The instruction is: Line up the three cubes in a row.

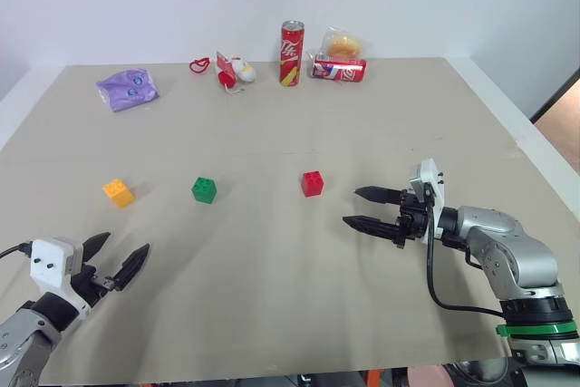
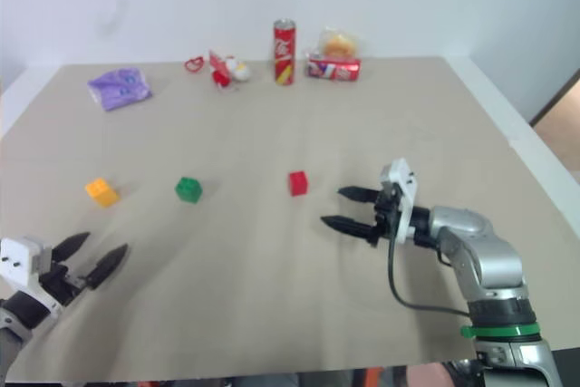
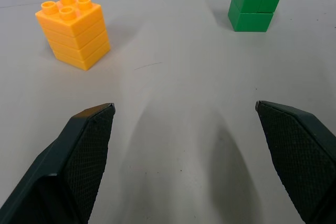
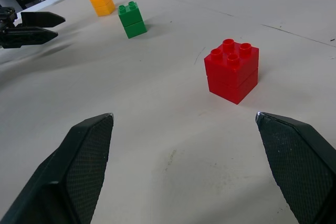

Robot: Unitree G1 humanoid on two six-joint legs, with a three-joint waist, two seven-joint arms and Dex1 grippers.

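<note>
- The green cube (image 1: pixel 204 189) sits near the middle of the beige desk (image 1: pixel 290 124), upright with its studs up, and serves as the landmark here.
- The yellow-orange cube (image 1: pixel 118 192) stands to the left of the green cube, apart from it, with bare desk between them.
- The red cube (image 1: pixel 312 183) stands to the right of the green cube, a little farther off than the yellow-orange one; the three lie roughly on one line across the desk.
- The left end effector (image 1: pixel 116 262) hovers nearer the robot than the green cube and to its left, fingers spread wide and holding nothing.
- The right end effector (image 1: pixel 362 208) lies well to the right of the green cube, past the red cube, fingers spread and empty, pointing left toward the cubes.
- Open desk surrounds the green cube on every side.
- Far behind the green cube, along the desk's back edge, stand a purple bag (image 1: pixel 128 89), a red soda can (image 1: pixel 291 53) and some small packets (image 1: pixel 338 61).
</note>
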